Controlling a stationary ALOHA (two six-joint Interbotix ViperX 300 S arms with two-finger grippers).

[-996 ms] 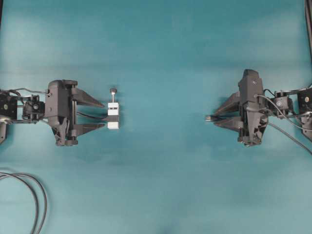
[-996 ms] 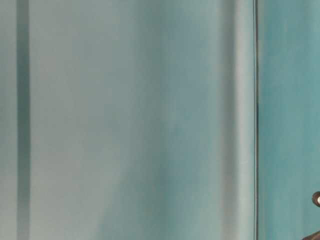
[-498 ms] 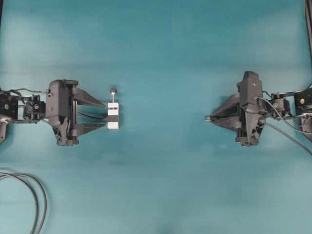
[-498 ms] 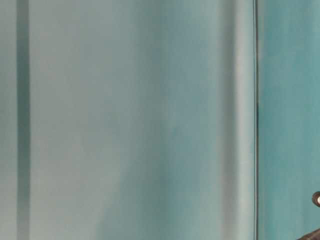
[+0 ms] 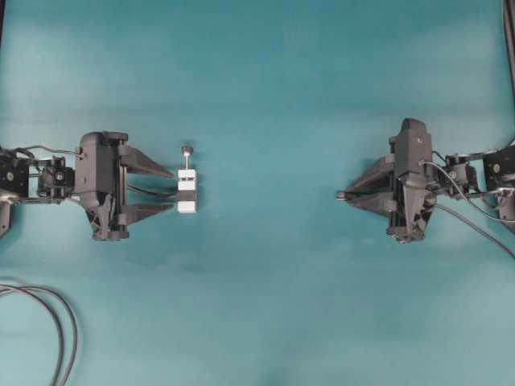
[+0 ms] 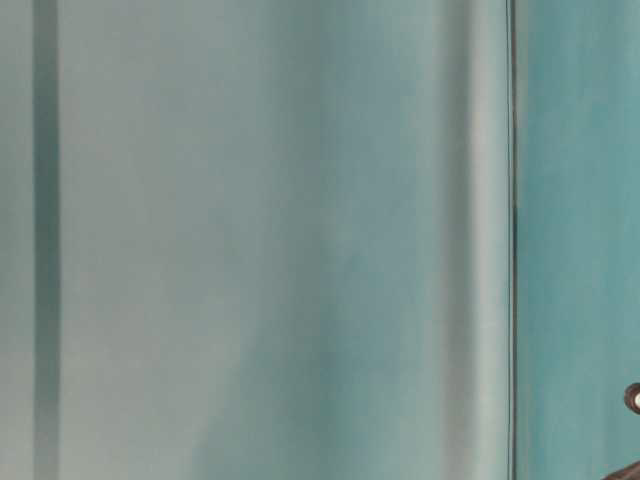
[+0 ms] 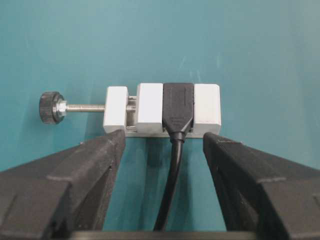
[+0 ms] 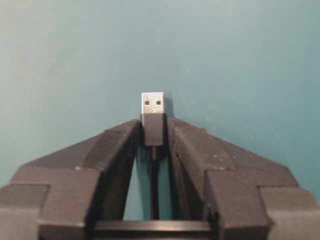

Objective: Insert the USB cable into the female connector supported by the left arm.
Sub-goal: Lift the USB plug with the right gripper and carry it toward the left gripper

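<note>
Teal counter [image 5: 265, 80] carries two tools, well apart. Left tool [image 5: 172, 190], jaws wide, flanks one female connector [image 5: 187, 191] ahead of its fingertips, ungrasped. Right tool [image 8: 154, 131] pinches one USB cable [image 8: 152, 107], plug protruding forward. Grasping phase, I judge; next, secure the connector, then align both.

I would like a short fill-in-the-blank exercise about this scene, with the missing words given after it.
1. The right end effector is closed on the ____ of the USB cable.
2. The left end effector stands ____, with the female connector just beyond its tips.
3. The connector sits in a small white ____ with a knobbed screw.

Missing words: plug; open; clamp
</note>
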